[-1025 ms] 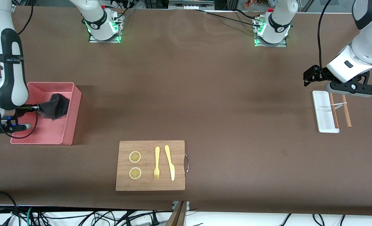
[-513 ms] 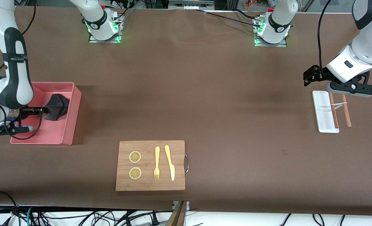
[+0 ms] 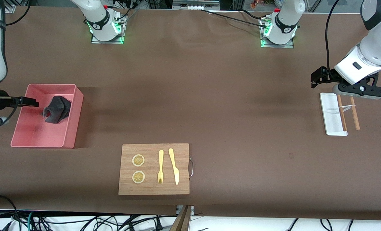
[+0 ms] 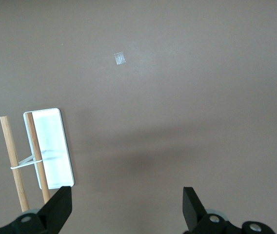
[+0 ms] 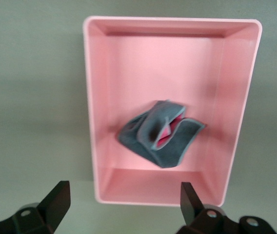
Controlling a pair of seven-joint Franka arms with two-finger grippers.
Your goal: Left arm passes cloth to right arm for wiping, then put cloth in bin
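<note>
The dark grey cloth [image 3: 56, 109] with a red patch lies crumpled inside the pink bin [image 3: 75, 118]. It also shows in the right wrist view [image 5: 160, 139], lying loose in the bin [image 5: 92, 122]. My right gripper [image 3: 31, 102] is open and empty, up over the bin's outer edge at the right arm's end of the table; its jaws [image 5: 124, 202] stand wide apart. My left gripper [image 3: 359, 92] is open and empty, and it waits above the white tray at the left arm's end; in its wrist view [image 4: 128, 207] nothing is between the jaws.
A white tray [image 3: 330, 112] with two tied wooden sticks [image 3: 354, 112] lies under the left gripper; both show in the left wrist view [image 4: 50, 146]. A wooden board [image 3: 181, 154] with two lemon slices, a fork [image 3: 160, 166] and a knife [image 3: 174, 166] lies nearer the front camera.
The right gripper let go of the cloth, which dropped into the bin. The gripper then rose and drew back off the bin. The left arm has not moved.
</note>
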